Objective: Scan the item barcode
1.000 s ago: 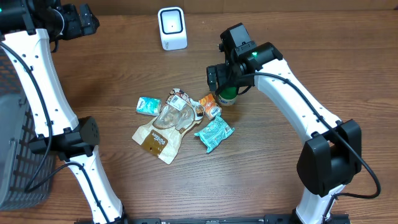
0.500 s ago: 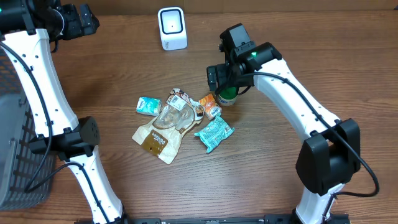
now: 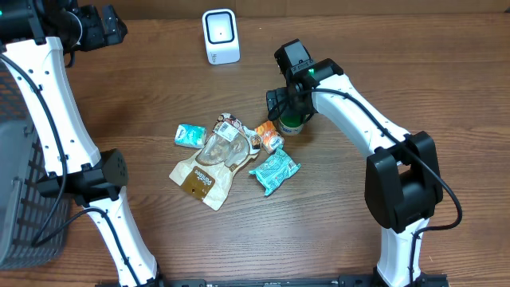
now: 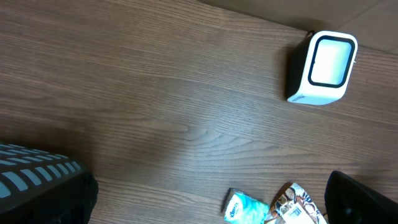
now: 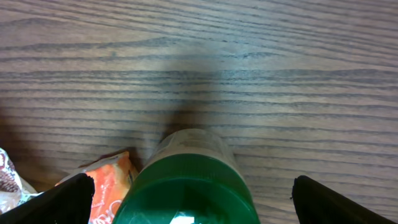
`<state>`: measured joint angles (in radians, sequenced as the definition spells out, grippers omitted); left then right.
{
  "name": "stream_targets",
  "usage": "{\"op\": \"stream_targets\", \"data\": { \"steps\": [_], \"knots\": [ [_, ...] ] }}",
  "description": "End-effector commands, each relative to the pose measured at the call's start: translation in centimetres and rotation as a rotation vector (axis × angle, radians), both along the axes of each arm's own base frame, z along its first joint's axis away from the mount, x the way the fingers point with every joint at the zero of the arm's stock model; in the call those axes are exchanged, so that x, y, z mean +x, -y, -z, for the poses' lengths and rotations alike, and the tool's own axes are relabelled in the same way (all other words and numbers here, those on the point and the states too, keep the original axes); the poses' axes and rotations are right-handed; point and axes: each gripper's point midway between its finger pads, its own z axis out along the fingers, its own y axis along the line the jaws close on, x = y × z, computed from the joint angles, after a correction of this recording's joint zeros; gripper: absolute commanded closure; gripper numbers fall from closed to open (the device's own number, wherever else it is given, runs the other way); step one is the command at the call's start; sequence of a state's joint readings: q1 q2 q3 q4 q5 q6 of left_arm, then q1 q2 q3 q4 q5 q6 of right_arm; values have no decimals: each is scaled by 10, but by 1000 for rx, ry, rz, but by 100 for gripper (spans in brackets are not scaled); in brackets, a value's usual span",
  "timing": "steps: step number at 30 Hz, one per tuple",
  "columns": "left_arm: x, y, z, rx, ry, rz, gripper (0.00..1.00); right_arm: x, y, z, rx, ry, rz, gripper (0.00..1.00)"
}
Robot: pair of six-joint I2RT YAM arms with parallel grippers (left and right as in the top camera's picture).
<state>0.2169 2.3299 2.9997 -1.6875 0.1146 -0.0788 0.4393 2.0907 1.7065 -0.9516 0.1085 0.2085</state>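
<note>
The counter (image 3: 159, 88) has bare wood along its far edge, where the scanner (image 3: 221, 36) stands. There is also bare wood between the scanner and the packets in the middle, and to the right of the bottle (image 5: 186, 186). A basket (image 3: 20, 183) closes the left edge.

The bottle stands upright near the centre of the counter, at the right end of the group. Its long axis is vertical and its green cap points up. It is just beside an orange packet (image 3: 268, 135), with a teal packet (image 3: 274, 171) and a brown pouch (image 3: 209, 163) near.

The right hand (image 3: 289, 108) hangs above the bottle, released, with one finger wide on each side and not touching it. From overhead this hand hides most of the bottle. Only the right wrist view shows the cap and the gaps beside it.

The left hand (image 3: 107, 28) is released too, at the far left corner and well apart from the items. Its wrist view shows the light window of the scanner more closely.
</note>
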Motion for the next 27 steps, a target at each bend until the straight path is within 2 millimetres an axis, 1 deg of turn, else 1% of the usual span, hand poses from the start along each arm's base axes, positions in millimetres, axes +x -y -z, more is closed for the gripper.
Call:
{"op": "stream_targets", "data": {
  "steps": [1, 10, 13, 21, 23, 27],
  "knots": [
    [-7, -1, -21, 9, 48, -18, 0, 3, 4, -1, -20, 11, 6, 0],
    [-7, -1, -21, 9, 48, -18, 0, -6, 8, 13, -35, -21, 6, 0],
    [-7, -1, -21, 9, 48, -18, 0, -6, 9, 14, -38, -21, -2, 0],
    [-7, -1, -21, 9, 48, -18, 1, -4, 8, 13, -38, -14, -17, 5],
    [-7, -1, -21, 9, 48, -18, 0, -4, 8, 13, -40, -14, -20, 8],
    [-7, -1, -21, 9, 48, -18, 0, -4, 8, 13, -41, -13, -24, 8]
  ]
}}
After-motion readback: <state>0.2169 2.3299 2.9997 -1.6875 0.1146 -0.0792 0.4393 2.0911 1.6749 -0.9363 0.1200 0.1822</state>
